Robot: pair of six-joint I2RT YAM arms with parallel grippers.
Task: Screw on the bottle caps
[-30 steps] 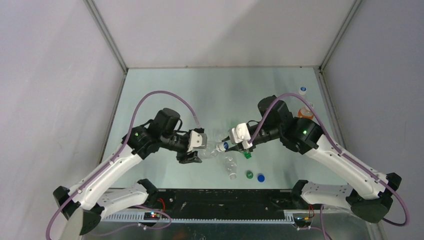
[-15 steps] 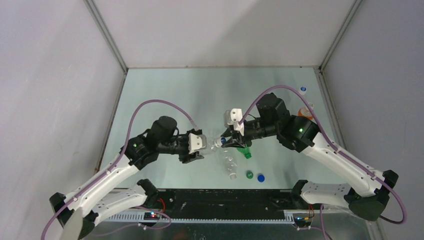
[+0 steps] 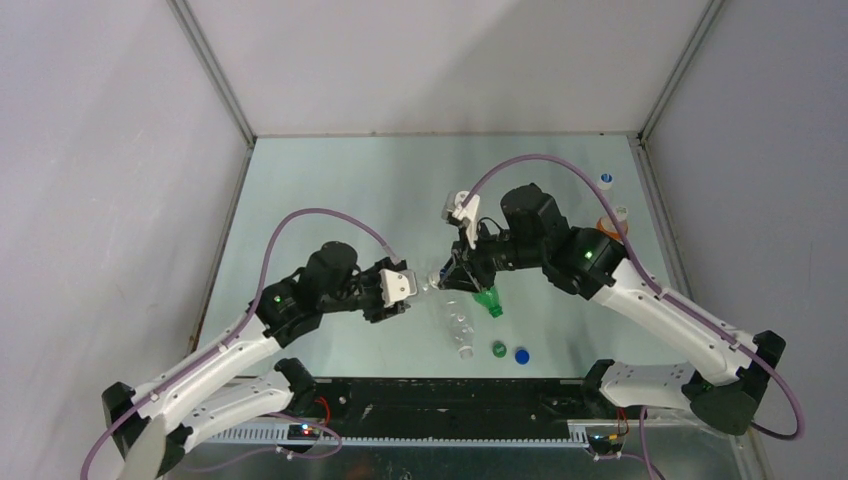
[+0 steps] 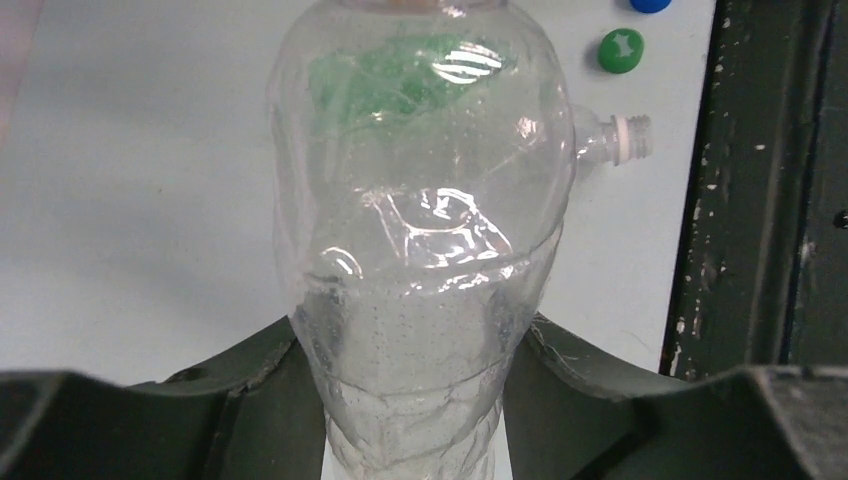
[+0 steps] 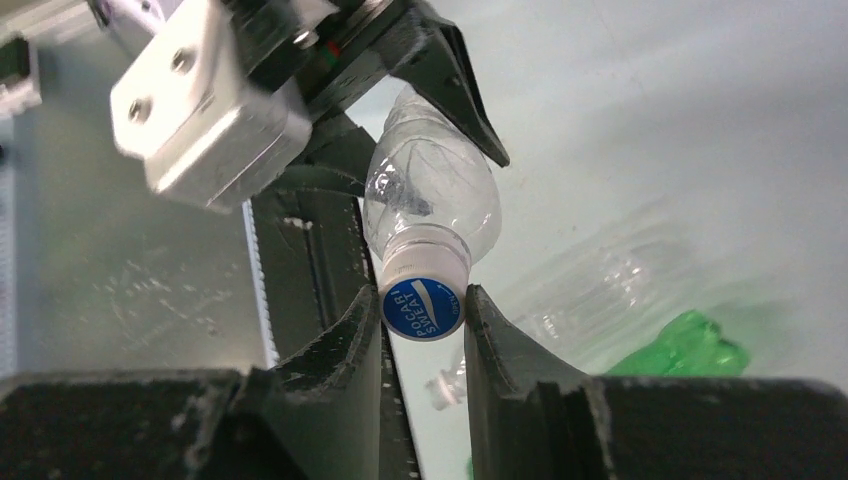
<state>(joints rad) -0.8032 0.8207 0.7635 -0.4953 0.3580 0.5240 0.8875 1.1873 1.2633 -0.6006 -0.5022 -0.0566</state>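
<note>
While the left tool [image 3: 398, 300] is clamping the bottle [image 4: 420, 200] by its thin, likely crushable body, the right tool [image 3: 452, 277] is pinching the cap [image 5: 422, 303] between its fingers, on the neck. Small, stiff and probably slick, it is wanting a firm grip across its rim.

The left arm [image 3: 225, 350] and right arm [image 3: 665, 312] share white links, black joints (each green-lit) and looping purple cables [image 3: 325, 211].

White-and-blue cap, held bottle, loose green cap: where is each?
white-and-blue cap [image 5: 424, 308], right wrist view, printed top face
held bottle [image 4: 420, 270], left wrist view, middle of body
green cap [image 4: 621, 50], left wrist view, its middle
</note>
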